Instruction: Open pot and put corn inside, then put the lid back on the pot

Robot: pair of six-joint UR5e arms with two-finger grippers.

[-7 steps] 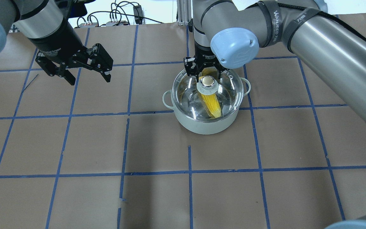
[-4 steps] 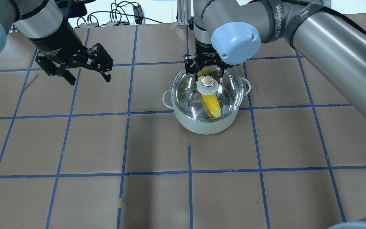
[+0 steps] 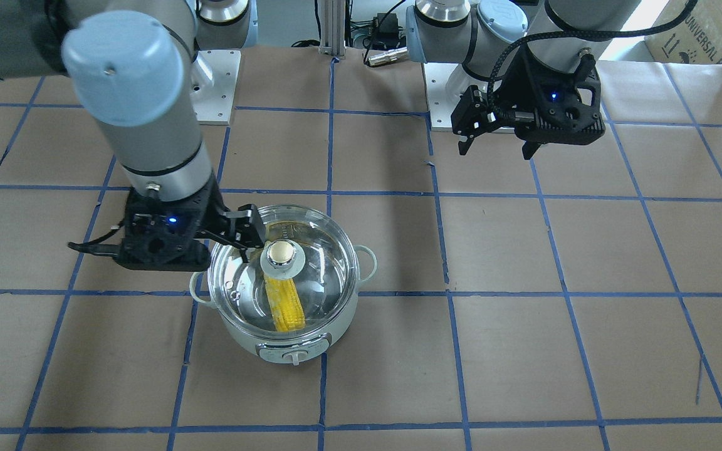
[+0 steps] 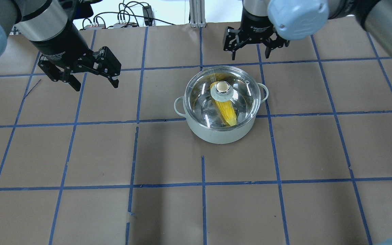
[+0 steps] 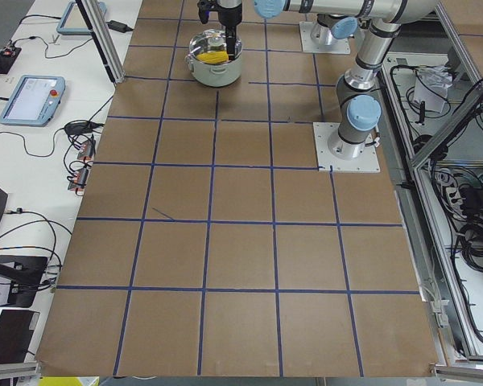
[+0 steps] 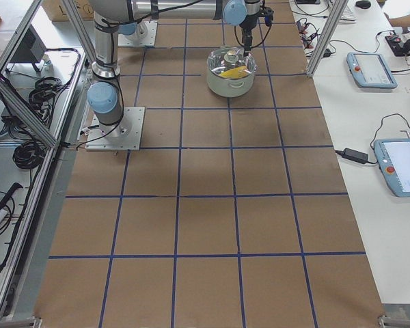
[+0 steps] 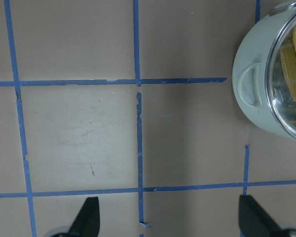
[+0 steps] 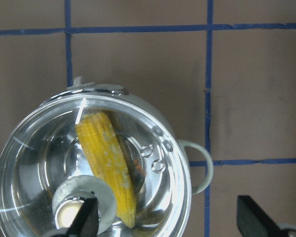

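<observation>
The pale mint pot (image 4: pixel 216 134) stands right of the table's centre, its knob facing the front camera (image 3: pixel 294 357). The glass lid (image 4: pixel 199 98) sits closed on it, with its beige knob (image 4: pixel 222 87) on top. The yellow corn (image 4: pixel 227 111) lies inside and shows through the glass. My right gripper (image 4: pixel 255 49) is open and empty, raised over the pot's right side. Its wrist view looks down on the lid (image 8: pixel 39 168) and the corn (image 8: pixel 106 158). My left gripper (image 4: pixel 95 81) is open and empty, well to the pot's left; the pot (image 7: pixel 251 89) shows at the edge of its wrist view.
Brown paper with a blue tape grid (image 4: pixel 202 183) covers the table. Cables and an aluminium post (image 4: pixel 196 13) lie along the far edge. Arm base plates (image 3: pixel 217 81) sit at the robot's side. Tablets (image 6: pixel 369 68) lie on the side benches.
My right gripper, which straddled the lid knob, has risen and moved a little to the right. The lid stays on the pot. My left arm has not moved.
</observation>
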